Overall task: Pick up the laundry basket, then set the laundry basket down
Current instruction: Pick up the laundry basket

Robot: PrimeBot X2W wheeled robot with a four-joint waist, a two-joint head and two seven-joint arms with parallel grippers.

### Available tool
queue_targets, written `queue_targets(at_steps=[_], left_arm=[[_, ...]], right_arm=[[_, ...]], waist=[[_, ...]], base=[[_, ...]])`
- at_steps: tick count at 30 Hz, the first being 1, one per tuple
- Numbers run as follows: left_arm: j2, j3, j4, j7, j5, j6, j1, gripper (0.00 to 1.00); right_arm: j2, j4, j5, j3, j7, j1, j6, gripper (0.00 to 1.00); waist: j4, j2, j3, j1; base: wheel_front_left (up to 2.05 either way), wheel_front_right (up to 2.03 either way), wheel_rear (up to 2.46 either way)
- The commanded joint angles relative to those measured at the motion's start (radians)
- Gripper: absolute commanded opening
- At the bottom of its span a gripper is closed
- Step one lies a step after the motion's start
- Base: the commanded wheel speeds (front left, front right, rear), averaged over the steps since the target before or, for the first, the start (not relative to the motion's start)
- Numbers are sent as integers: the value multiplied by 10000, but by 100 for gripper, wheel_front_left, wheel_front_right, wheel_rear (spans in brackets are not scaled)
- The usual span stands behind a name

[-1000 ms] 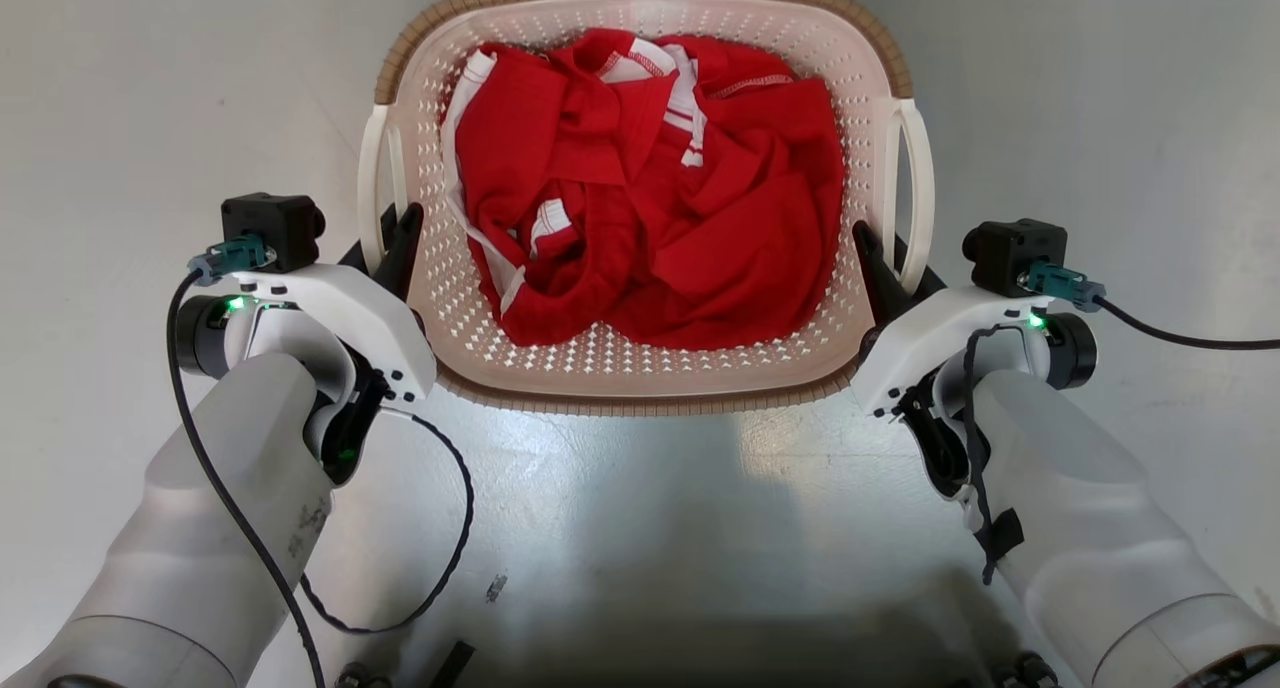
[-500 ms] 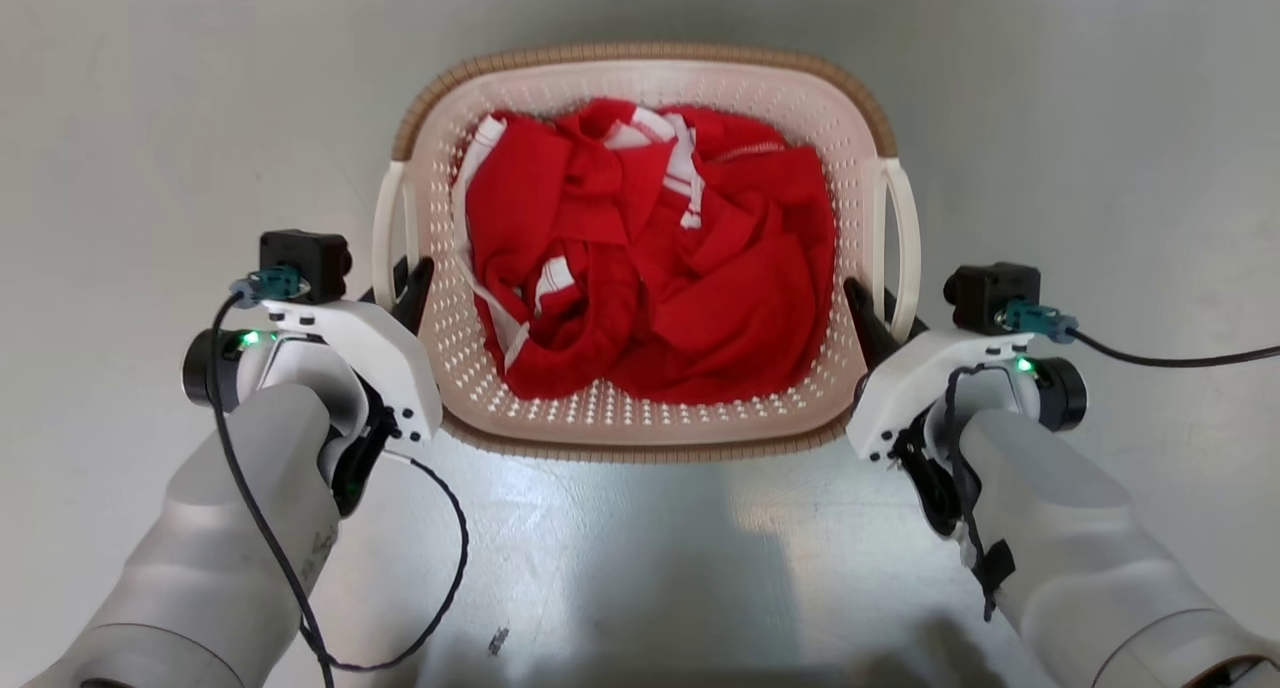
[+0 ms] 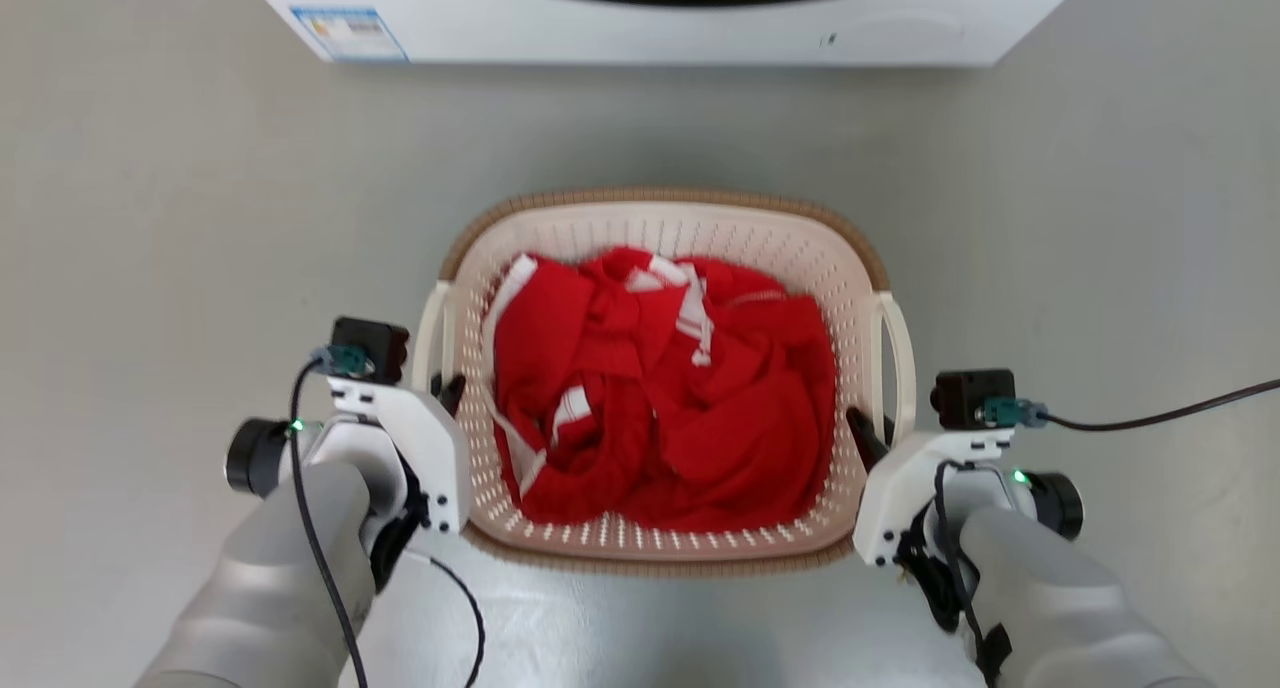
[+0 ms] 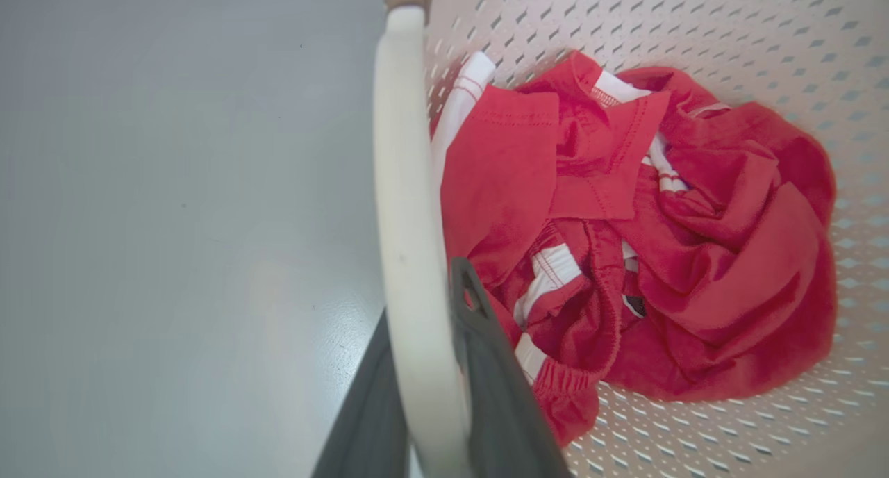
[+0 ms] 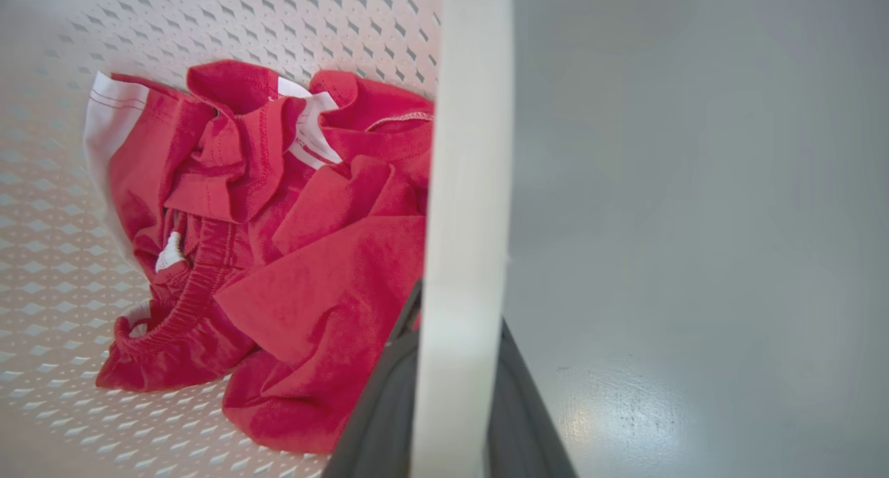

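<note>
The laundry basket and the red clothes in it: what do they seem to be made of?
The laundry basket: probably moulded plastic, cream, slightly glossy; its walls carry regular punched holes, and the brown rim only imitates weaving. The red clothes: soft fabric, likely knit, matte, with folds, stitched hems and an elastic waistband.

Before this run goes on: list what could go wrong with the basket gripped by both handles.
1. The left gripper and right gripper each pinch a thin white handle of the laundry basket near its near end; a handle could slip through the fingers and the basket tip forward.
2. Uneven arm motion could tilt it and shift the red clothes.
3. The washing machine stands just ahead; carrying forward could bump the far rim.
</note>
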Motion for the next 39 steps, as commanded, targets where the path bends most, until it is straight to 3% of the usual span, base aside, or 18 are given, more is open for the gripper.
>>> queue_targets(at_steps=[1,17,39], left_arm=[[216,35,41,38,-36,-79,201,0],[-754,-532,890,1041,-40,34,1225,0],[-1168,-877,1019,2325,-378,157,2187,0]], right_arm=[[132,-15,87,310,60,491,163,0],[132,497,908,1124,1070,1114,163,0],[132,503,-540,-249,2589,2332,163,0]], waist=[[-17,0,-642,0],[-230,0,-3203,0],[-546,0,-4911,0]], base=[[0,0,0],[0,0,0],[0,0,0]])
